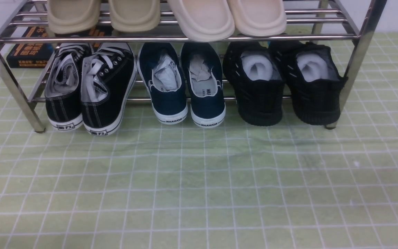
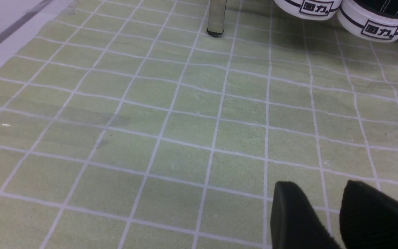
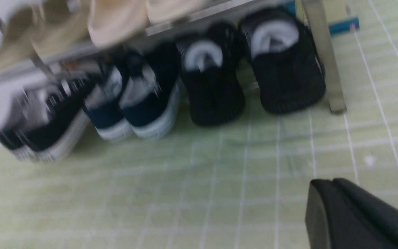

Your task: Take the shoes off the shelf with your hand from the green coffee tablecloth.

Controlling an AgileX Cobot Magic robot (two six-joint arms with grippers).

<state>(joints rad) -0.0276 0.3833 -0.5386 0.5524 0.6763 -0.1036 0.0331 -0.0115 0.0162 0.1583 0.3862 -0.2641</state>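
Shoes (image 1: 259, 103)? Lower tier of shelf (image 1: 185, 38), far right, just beside chrome leg (image 1: 352, 69). Right hand (image 3: 327, 193) pinched shut, empty; left hand (image 2: 327, 207) parted, empty. Could clip that leg or drag navy pair (image 1: 169, 100) along reaching in.

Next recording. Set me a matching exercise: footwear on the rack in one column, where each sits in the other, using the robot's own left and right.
1. all-black mesh sneakers
2. navy slip-ons
3. black canvas sneakers
4. beige slippers

A. upper tier of the shelf
B. lower tier, right end
C. lower tier, left end
D. lower tier, middle

Pairs: 1-B, 2-D, 3-C, 4-A
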